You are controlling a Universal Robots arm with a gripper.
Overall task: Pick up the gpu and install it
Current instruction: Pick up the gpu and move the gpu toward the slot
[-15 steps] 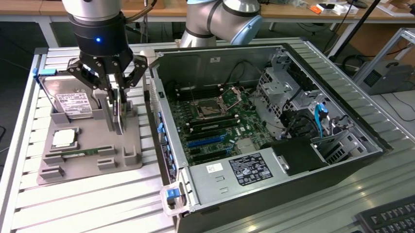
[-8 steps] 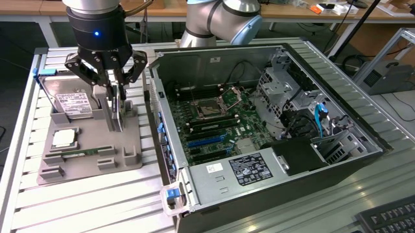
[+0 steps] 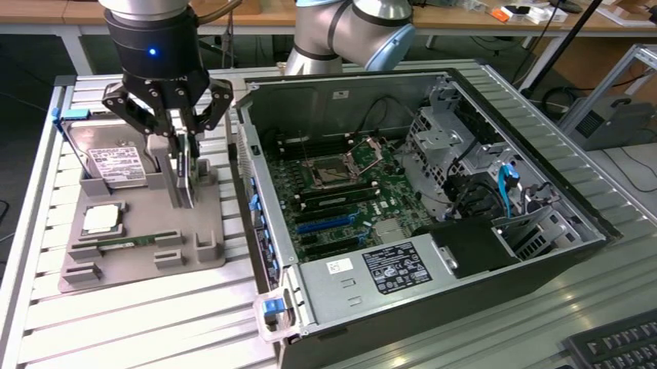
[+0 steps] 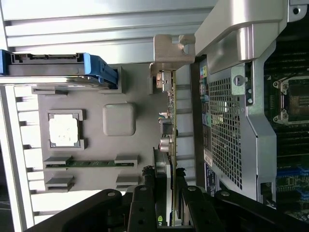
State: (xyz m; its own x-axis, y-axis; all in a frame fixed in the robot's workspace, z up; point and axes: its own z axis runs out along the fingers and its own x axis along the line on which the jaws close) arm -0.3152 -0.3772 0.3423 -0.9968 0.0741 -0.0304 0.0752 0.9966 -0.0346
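The gpu (image 3: 186,188) stands on its edge over the grey parts tray (image 3: 144,265), at the tray's side nearest the computer case. My gripper (image 3: 183,157) reaches down from above and is shut on the card's upper part, with one finger on each face. In the wrist view the gpu (image 4: 169,145) appears edge-on, green board and black cooler, with its silver bracket (image 4: 166,63) at the far end. My black fingers (image 4: 145,208) press on both sides of it. I cannot tell whether its lower edge still rests in the tray.
The tray also holds a silver hard drive (image 3: 113,163), a processor (image 3: 103,219) and a memory stick (image 3: 123,244). The open computer case (image 3: 431,84) lies at the exterior view's right, its motherboard (image 3: 349,192) with blue slots (image 3: 328,223) exposed. A keyboard (image 3: 616,346) lies nearby.
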